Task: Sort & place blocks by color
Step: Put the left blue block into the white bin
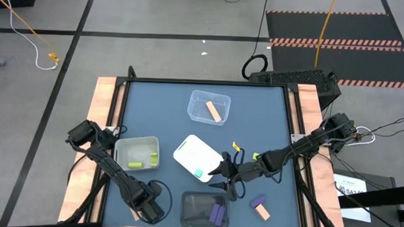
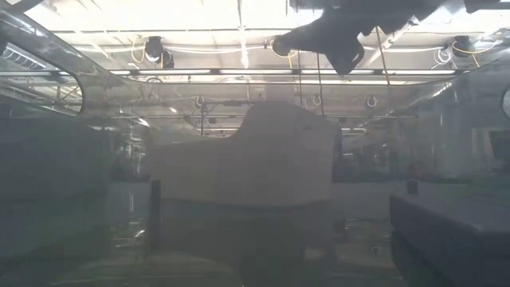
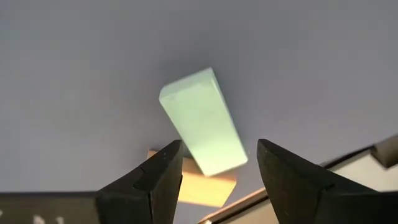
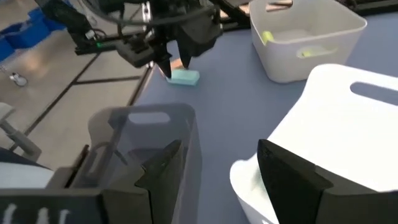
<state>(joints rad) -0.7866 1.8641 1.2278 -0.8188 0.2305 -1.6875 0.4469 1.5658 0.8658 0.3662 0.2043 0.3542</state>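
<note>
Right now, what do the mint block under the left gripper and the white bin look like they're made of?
Mint block: matte and opaque with soft edges, probably painted wood or foam, can't tell which. White bin: smooth, thin-walled with a rolled rim, looks like moulded plastic.

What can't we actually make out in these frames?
- Low view: blocks and table lost behind hazy bin walls.
- High view: the mint block and orange block near the left gripper are hidden by the arm.
- Right wrist view: dark bin cut by bottom edge.
- Right wrist view: white bin contents partly hidden by its wall.
</note>
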